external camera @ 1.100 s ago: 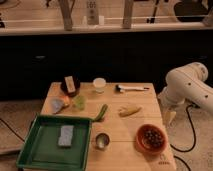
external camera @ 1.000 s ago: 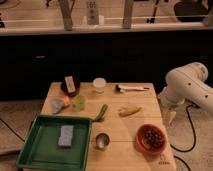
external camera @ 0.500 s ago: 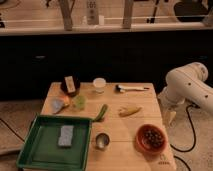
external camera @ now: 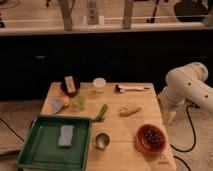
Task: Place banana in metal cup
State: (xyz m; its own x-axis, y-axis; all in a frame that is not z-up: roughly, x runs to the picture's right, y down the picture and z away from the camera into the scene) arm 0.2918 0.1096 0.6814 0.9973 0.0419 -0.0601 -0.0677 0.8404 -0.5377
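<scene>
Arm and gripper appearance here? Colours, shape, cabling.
The arm is glossy off-white, built of fat rounded segments; no markings legible. The gripper, hanging beside the right edge of the table, is a cream, tapered piece. A thin black cable trails on the floor beneath.

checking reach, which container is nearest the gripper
The orange bowl, front right, close to the gripper hanging right of the table; the metal cup and white cup sit farther left.

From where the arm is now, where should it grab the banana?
Probably its middle, from above, closing across the narrow width: the banana lies flat on the table, lengthwise roughly left to right, with bare wood around it. The gripper hangs beside the table's right edge, pointing down.
</scene>
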